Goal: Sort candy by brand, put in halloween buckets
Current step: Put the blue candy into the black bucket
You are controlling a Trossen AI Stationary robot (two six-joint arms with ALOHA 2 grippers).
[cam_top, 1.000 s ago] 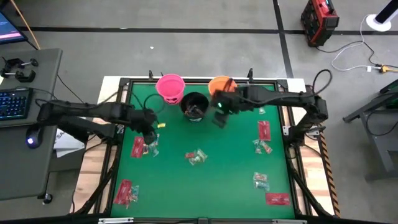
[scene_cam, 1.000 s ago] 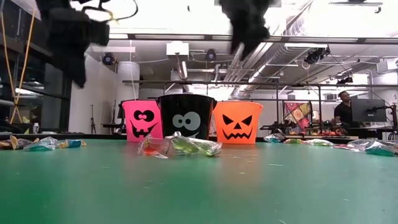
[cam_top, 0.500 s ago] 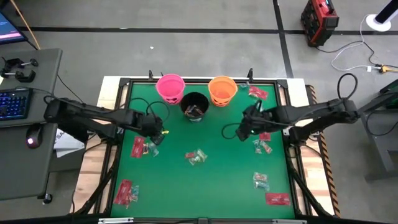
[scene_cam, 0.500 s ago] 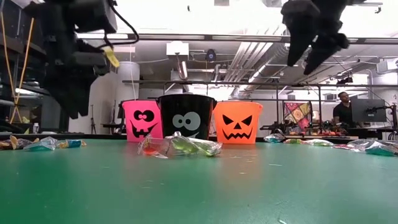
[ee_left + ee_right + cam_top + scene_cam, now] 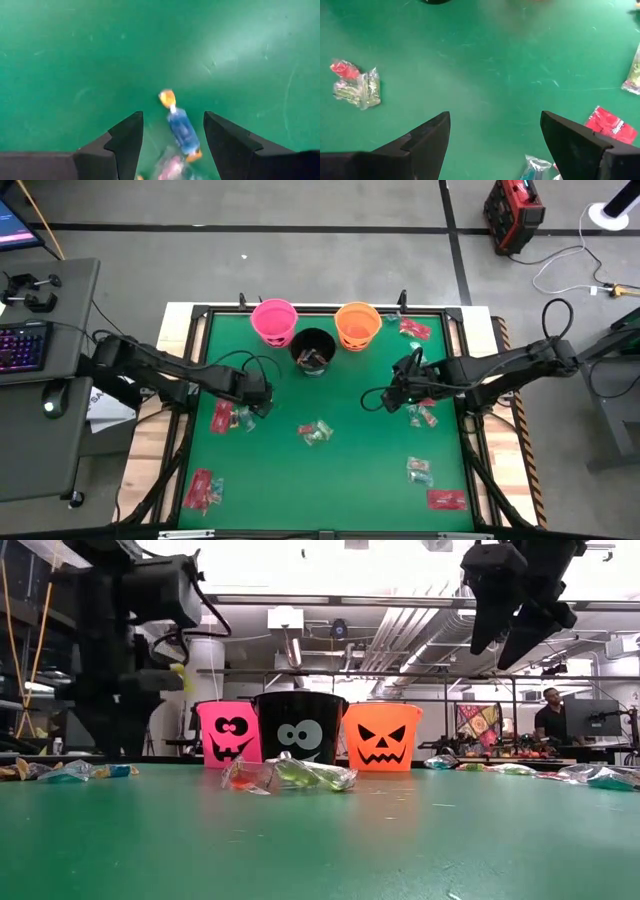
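Three halloween buckets stand at the table's far side: pink (image 5: 274,320), black (image 5: 313,350) and orange (image 5: 357,325). Candy lies in small heaps on the green table (image 5: 300,470). My left gripper (image 5: 262,402) is open, low over the left-hand heap (image 5: 235,417), pointing down. In the left wrist view, a blue piece with orange twisted ends (image 5: 181,131) lies on the table between its fingers, untouched. My right gripper (image 5: 392,395) hangs open above bare table right of centre, with nothing between its fingers (image 5: 495,140).
More candy lies at the centre (image 5: 317,432), near left (image 5: 200,488), right (image 5: 422,415), near right (image 5: 418,471) with a red packet (image 5: 446,499), and far right (image 5: 413,329). A raised frame (image 5: 190,380) edges the table.
My left gripper has sunk toward the left-hand heap, drifting a little toward the table's right and near edges, and has rolled. My right gripper has swung from over the buckets toward the table's right and near edges, dropping and rolling, then nearly halted.
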